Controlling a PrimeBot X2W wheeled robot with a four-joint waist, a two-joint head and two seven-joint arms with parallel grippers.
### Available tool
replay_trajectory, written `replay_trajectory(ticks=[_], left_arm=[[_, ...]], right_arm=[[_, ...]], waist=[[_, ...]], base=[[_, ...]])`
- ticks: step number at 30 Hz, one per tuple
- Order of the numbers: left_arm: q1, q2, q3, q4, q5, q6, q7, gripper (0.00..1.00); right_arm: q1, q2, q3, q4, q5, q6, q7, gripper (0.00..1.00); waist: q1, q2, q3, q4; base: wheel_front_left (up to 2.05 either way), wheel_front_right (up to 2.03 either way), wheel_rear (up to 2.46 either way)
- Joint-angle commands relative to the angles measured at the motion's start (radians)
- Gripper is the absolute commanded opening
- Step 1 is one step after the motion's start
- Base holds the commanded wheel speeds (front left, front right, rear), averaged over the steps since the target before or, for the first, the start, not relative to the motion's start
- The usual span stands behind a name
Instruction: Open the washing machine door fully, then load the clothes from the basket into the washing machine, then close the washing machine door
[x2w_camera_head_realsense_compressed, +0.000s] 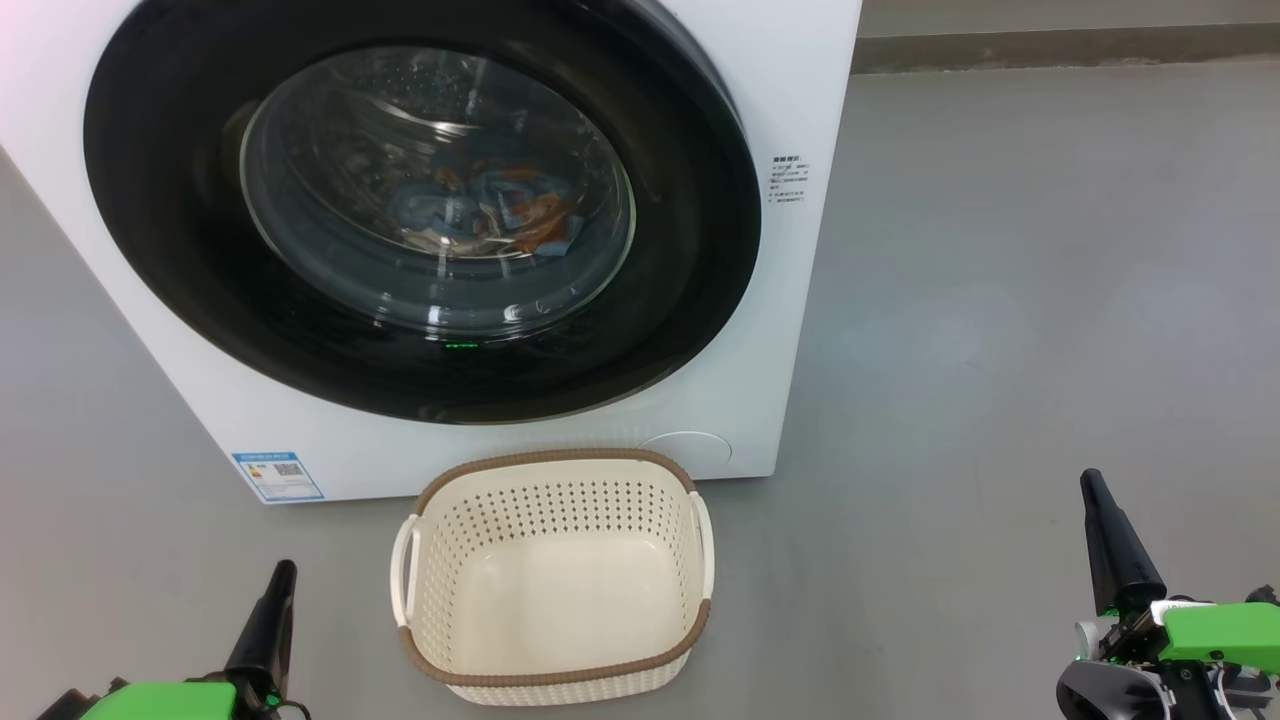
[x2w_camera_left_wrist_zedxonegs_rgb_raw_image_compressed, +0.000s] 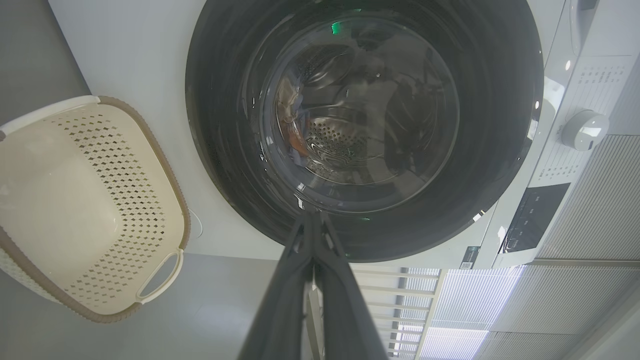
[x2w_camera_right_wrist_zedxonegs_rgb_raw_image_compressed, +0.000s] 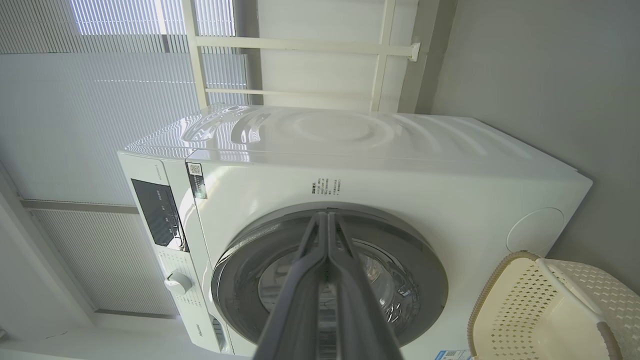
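The door (x2w_camera_head_realsense_compressed: 170, 260) sits shut on the washer (x2w_camera_head_realsense_compressed: 800, 330), at 12 o'clock in the head view. Through its window (x2w_camera_head_realsense_compressed: 320, 260) the clothes (x2w_camera_head_realsense_compressed: 500, 210) lie in the drum (x2w_camera_head_realsense_compressed: 420, 100), blue with orange patches. The basket (x2w_camera_head_realsense_compressed: 555, 458) stands on the grey floor (x2w_camera_head_realsense_compressed: 1000, 300) at 6 o'clock from the door, near the washer's front, its cream bottom bare. The left gripper (x2w_camera_head_realsense_compressed: 286, 570) hangs at 8 o'clock from the basket, fingers pressed together. The right gripper (x2w_camera_head_realsense_compressed: 1090, 482), at 3 o'clock and well apart, is likewise pressed together, holding nothing.
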Motion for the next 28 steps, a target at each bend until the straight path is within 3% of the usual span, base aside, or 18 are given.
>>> replay_trajectory(ticks=[1, 28], left_arm=[[-0.047, 0.012, 0.033, -0.017, 0.007, 0.0, 0.007, 0.0], [-0.048, 0.011, 0.035, -0.017, 0.009, 0.0, 0.008, 0.0]], right_arm=[[-0.01, -0.001, 0.023, -0.03, -0.006, 0.002, 0.004, 0.0], [-0.01, 0.0, 0.021, -0.03, -0.007, 0.002, 0.005, 0.0]], waist=[[0.0, 0.0, 0.0, 0.0], [0.0, 0.0, 0.0, 0.0]], base=[[0.0, 0.0, 0.0], [0.0, 0.0, 0.0]])
